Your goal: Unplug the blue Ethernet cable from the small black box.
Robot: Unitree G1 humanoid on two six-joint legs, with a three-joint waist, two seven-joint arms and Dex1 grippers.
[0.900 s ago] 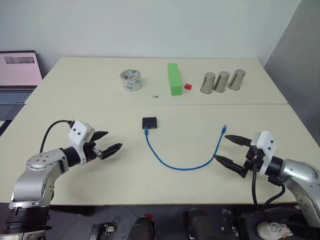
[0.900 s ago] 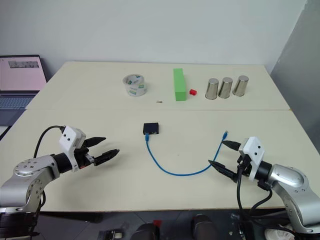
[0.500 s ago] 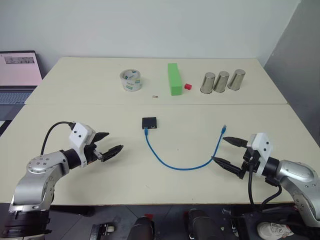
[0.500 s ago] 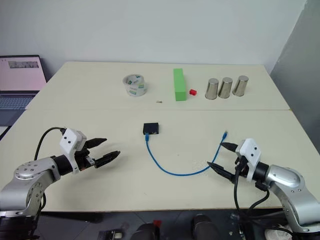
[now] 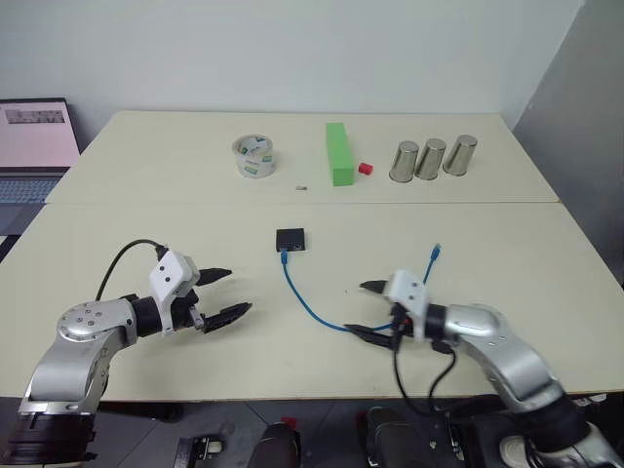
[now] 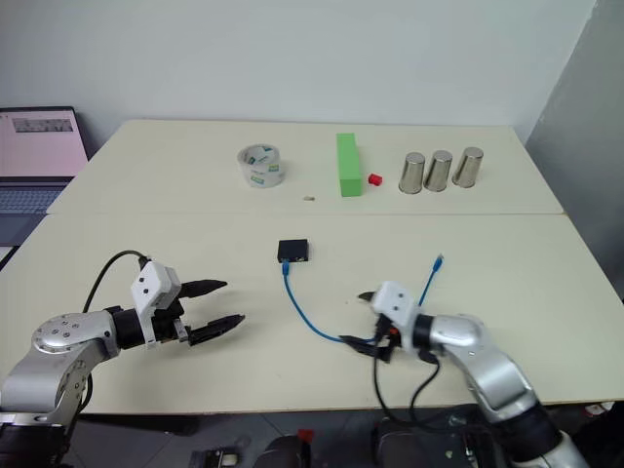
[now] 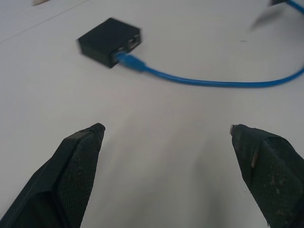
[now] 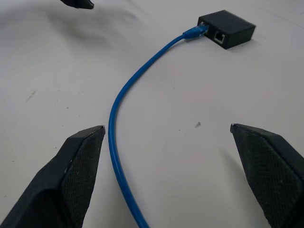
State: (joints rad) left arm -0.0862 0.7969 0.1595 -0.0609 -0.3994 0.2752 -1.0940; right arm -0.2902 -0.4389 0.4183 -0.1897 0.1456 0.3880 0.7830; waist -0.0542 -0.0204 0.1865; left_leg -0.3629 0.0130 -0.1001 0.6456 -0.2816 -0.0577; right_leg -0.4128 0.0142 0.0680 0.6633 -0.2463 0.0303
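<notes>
While the left tool (image 5: 218,294) was edged slightly inward, the right tool (image 5: 369,310) was swung across the table (image 5: 546,244) over the blue Ethernet cable (image 5: 302,300), both wide open and empty, so the plug remains seated in the small black box (image 5: 290,238).

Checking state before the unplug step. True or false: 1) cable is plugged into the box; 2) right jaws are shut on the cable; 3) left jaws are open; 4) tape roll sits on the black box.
1) True: the blue Ethernet cable is plugged into the small black box.
2) False: the right gripper is open, the cable lying between its jaws.
3) True: the left gripper is open, holding nothing.
4) False: the tape roll sits apart, farther back.
</notes>
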